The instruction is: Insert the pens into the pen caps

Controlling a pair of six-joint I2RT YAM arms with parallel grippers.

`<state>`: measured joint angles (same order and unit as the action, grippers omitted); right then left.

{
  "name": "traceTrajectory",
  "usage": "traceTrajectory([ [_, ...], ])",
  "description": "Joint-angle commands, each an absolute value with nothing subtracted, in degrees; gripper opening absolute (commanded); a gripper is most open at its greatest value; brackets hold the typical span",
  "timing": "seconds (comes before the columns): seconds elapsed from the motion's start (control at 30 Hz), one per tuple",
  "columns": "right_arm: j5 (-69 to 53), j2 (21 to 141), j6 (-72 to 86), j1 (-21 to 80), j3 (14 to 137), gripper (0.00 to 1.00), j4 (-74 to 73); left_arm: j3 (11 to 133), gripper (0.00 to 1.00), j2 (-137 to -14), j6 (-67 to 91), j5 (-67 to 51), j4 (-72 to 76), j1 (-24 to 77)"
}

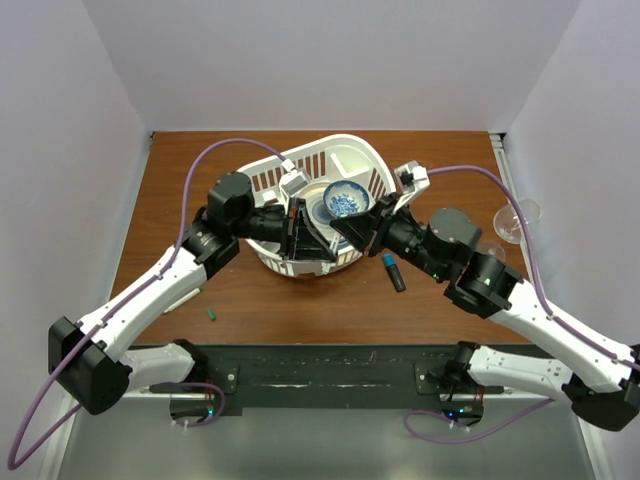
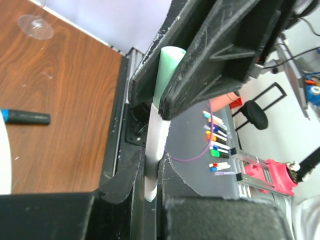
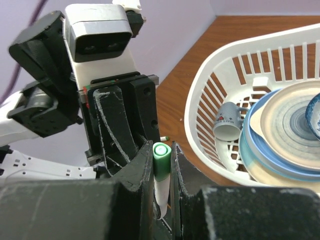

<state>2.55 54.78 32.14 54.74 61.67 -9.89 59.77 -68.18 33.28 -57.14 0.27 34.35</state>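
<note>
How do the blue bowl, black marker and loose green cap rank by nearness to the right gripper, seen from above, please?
1. Blue bowl, in the basket beside the right gripper.
2. Black marker, table, right side.
3. Green cap, table, far left.

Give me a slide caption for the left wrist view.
Left fingers grip a white pen, right fingers clamp its green cap; black marker lies on the table.

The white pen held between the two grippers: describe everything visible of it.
The pen is a thin, smooth, white stick that looks like plastic. Its lower part is pinched between the left gripper's shut jaws. Its other end goes into a wider pale green cap, which the right gripper clamps. It spans straight between the two grippers, held in the air. Its tip is hidden.
</note>
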Motion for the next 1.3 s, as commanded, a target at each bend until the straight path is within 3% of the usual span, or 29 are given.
traceTrajectory([
  [0.0, -22.3, 54.7, 37.3, 62.9, 54.8, 0.00, -28.7, 61.9, 0.00, -68.5, 41.6, -37.8, 29.8, 28.7],
  [0.1, -24.2, 55.1, 36.6, 62.9, 54.6, 0.00, -28.6, 60.9, 0.00, -68.5, 44.5, -40.2, 33.2, 27.4],
  [0.3, -24.8, 57.2, 34.1, 63.0, 58.1, 0.00, -32.2, 60.4, 0.00, -67.2, 39.8, -39.3, 26.2, 27.3],
  [0.53, -15.7, 56.5, 37.2, 63.0, 63.1, 0.00, -33.2, 56.9, 0.00, -63.0, 35.7, -38.1, 22.1, 27.3],
  [0.7, -8.6, 57.5, 37.2, 62.9, 68.9, 0.08, -30.8, 53.6, 0.00, -59.8, 36.9, -38.5, 23.3, 27.3],
  [0.73, -8.3, 57.6, 37.0, 63.0, 69.2, 0.10, -30.1, 53.4, 0.00, -59.4, 37.1, -38.7, 23.2, 27.3],
  [0.87, -5.3, 57.7, 37.4, 62.9, 70.0, 0.37, -28.9, 52.0, 0.00, -57.3, 37.1, -38.6, 22.3, 27.3],
  [1.07, -2.3, 55.0, 37.4, 62.9, 70.4, 0.53, -27.5, 52.5, 0.00, -54.6, 33.1, -35.4, 13.5, 27.3],
  [1.27, -0.4, 52.4, 35.1, 62.9, 69.6, 0.83, -30.8, 62.0, 0.00, -54.3, 26.2, -19.1, -11.3, 26.0],
])
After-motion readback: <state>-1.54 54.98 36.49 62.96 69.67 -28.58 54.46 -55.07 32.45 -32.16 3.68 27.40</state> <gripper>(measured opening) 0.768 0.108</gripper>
